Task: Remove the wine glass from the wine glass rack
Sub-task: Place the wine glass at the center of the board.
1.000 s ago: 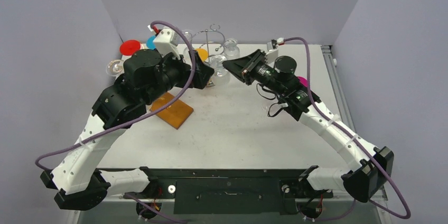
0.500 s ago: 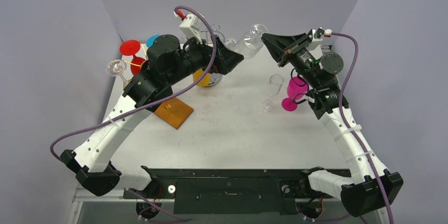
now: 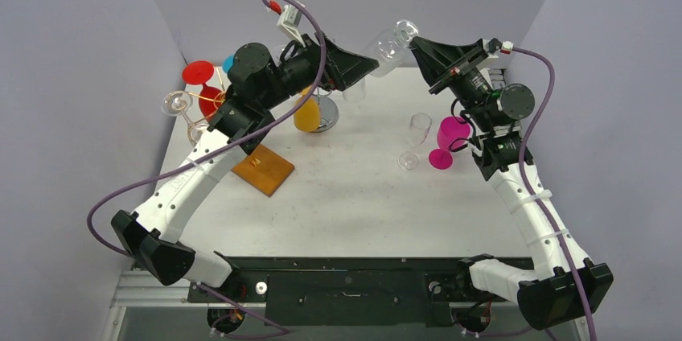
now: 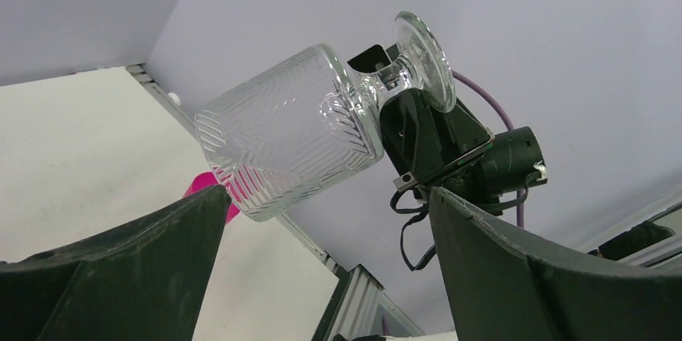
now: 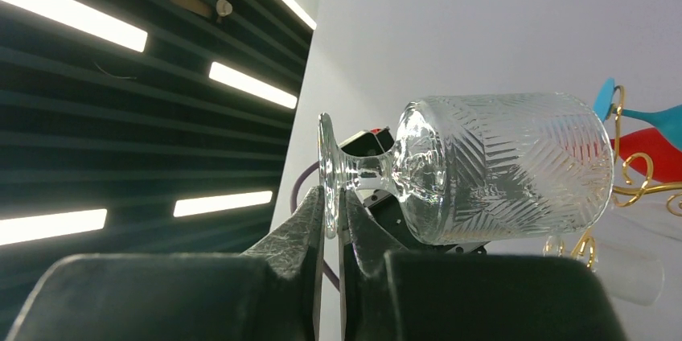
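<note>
Holding looks thin: right hand (image 5: 331, 204) is pinched shut on the foot rim of the clear cut-pattern stemmed glass (image 3: 388, 45), nothing else supporting it. Glass is off the silver wire rack (image 5: 639, 184), up in the air over the back of the white table (image 3: 362, 196), lying near-horizontal with the bowl mouth toward the left hand (image 3: 366, 63). Left hand has fingers wide apart, just beside the bowl; can't tell if there's contact, it looks clear.

Removal looks done; what's left is probably landing it.
- Move slowly and don't swing the wrist: an edge pinch on glass can slip or pivot.
- Rotate foot-down before descending.
- If the left hand assists, close on the bowl gently and only release the right once it's seated.
- Target bare table, away from the pink goblet (image 3: 446, 144) and clear flute (image 3: 417, 136).
</note>
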`<state>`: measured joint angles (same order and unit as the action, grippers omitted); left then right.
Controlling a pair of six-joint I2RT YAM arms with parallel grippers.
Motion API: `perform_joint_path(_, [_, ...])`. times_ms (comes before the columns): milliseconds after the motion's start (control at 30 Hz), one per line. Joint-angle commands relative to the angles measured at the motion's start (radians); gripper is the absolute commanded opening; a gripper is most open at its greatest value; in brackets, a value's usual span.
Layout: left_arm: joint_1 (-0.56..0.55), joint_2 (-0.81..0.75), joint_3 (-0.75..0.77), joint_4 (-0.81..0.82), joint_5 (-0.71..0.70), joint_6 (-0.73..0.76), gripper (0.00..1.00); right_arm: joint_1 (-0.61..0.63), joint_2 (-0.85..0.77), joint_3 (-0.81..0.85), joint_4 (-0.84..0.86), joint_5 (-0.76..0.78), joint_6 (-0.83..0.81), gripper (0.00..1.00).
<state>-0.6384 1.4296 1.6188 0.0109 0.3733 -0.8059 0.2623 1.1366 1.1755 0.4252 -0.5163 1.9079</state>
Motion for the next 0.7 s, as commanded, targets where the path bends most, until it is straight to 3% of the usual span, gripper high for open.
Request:
perform_joint_path(0, [0.013, 0.011, 0.001, 0.155, 0.062, -0.064, 0.93, -0.005, -0.044, 0.015, 0.173, 0.008, 0.079, 0.00])
perform_joint_path(667, [0.056, 0.028, -0.057, 0.255, 0.106, -0.159, 0.86, -0.017, -0.067, -0.008, 0.163, 0.023, 0.085, 0.00])
